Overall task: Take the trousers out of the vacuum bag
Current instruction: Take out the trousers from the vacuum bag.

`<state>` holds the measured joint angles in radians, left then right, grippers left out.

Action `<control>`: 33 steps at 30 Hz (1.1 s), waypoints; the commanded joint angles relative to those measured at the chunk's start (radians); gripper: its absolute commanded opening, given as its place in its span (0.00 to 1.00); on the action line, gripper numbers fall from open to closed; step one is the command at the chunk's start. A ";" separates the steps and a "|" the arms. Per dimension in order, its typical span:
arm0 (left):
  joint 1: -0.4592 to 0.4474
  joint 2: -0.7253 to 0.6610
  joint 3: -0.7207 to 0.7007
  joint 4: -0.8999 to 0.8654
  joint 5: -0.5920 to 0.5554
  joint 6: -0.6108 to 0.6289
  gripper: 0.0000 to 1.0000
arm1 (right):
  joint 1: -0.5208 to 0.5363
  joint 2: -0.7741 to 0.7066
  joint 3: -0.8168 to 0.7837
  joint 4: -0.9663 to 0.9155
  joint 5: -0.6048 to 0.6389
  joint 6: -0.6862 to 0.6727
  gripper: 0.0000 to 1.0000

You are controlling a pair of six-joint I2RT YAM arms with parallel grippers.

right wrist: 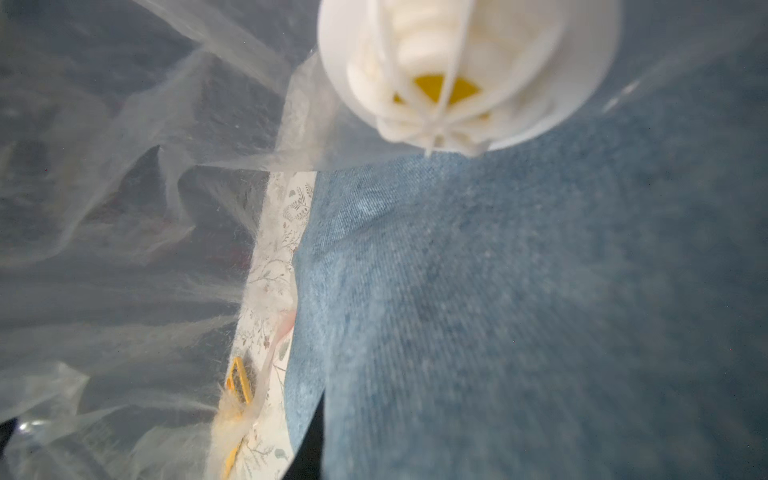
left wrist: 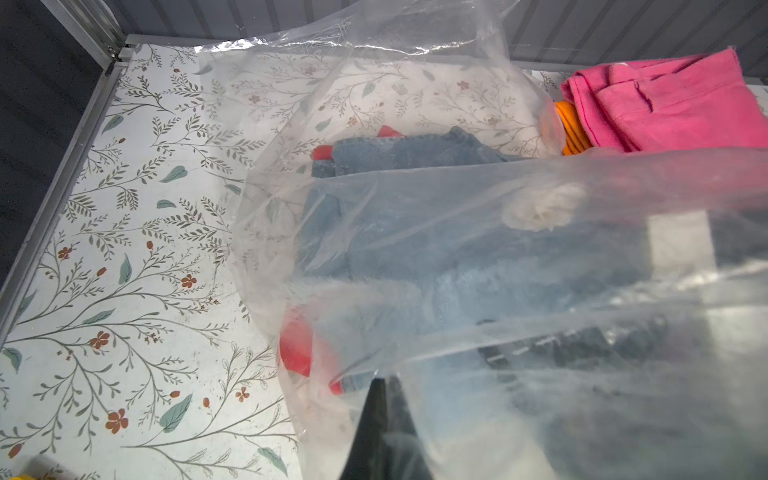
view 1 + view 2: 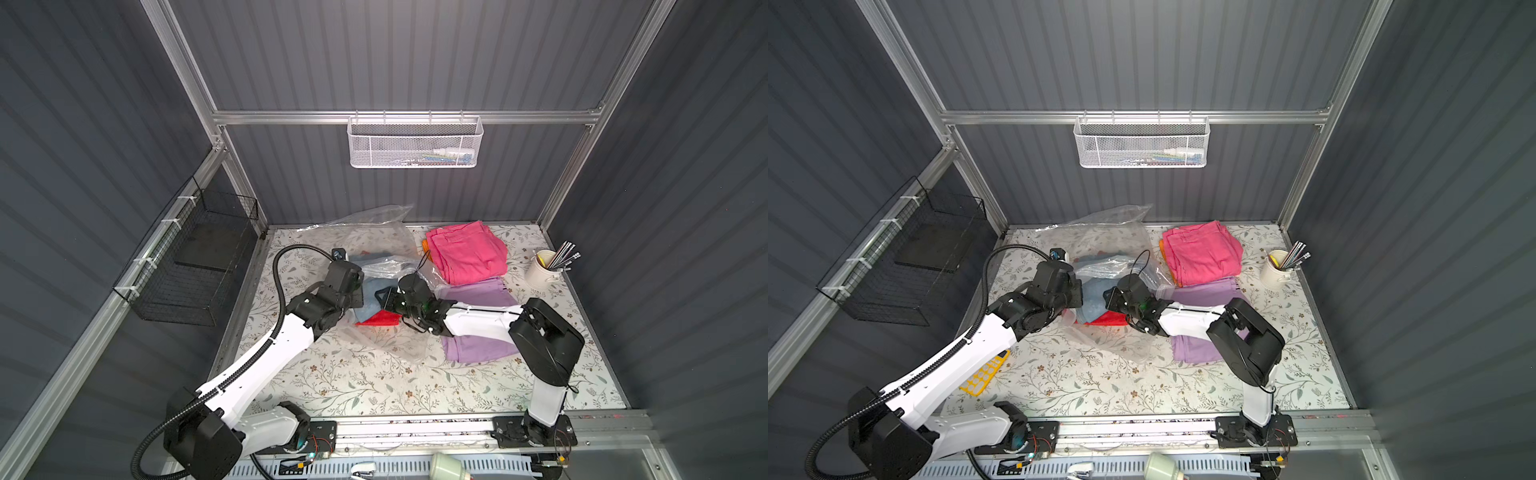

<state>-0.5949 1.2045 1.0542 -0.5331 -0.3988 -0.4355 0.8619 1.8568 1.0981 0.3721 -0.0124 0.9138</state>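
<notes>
Both at vacuum bag [image 3: 386, 232] | left gripper [image 2: 380, 395] clamped on film; right gripper [image 3: 380, 297] over light blue trousers [image 1: 498, 311], grip unclear

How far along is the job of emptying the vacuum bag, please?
Done: pink trousers, orange trousers and lilac trousers lie outside the vacuum bag. In hand: left gripper pinches the bag; right gripper reaches in over the light blue trousers. Left: those and the red trousers, both inside.

Both arms: white shell links, black joint blocks. The left arm [image 3: 266, 357] has a thick black ribbed hose [image 3: 277, 274] clipped along it. The right arm [image 3: 478, 322] has a thin black wire [image 3: 421, 262] looping just behind the right gripper [image 3: 380, 299], green light [image 3: 424, 306] beside it. Black screwed base plates [image 3: 505, 429].
</notes>
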 commanded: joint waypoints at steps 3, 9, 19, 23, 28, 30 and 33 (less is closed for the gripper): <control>-0.021 0.019 0.075 -0.018 0.031 -0.043 0.00 | 0.016 -0.013 0.051 0.031 -0.061 -0.137 0.05; -0.136 0.034 0.132 -0.082 -0.051 -0.052 0.00 | -0.035 0.075 0.148 -0.021 -0.167 -0.178 0.05; -0.137 -0.009 0.097 -0.071 -0.076 -0.079 0.00 | -0.073 0.162 0.301 -0.117 -0.254 -0.219 0.05; -0.137 0.024 0.101 -0.048 -0.080 -0.065 0.00 | -0.052 0.077 0.193 -0.050 -0.187 -0.129 0.05; -0.137 0.056 0.113 -0.030 -0.096 -0.057 0.00 | -0.020 0.004 0.041 0.092 -0.081 -0.015 0.05; -0.137 0.061 0.113 -0.020 -0.092 -0.058 0.00 | -0.006 0.020 0.029 0.106 -0.062 0.006 0.05; -0.137 0.066 0.119 -0.018 -0.096 -0.056 0.00 | 0.005 0.035 0.038 0.109 -0.073 0.002 0.04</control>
<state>-0.7288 1.2659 1.1454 -0.5777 -0.4759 -0.4942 0.8497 1.8954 1.1271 0.3824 -0.0963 0.8921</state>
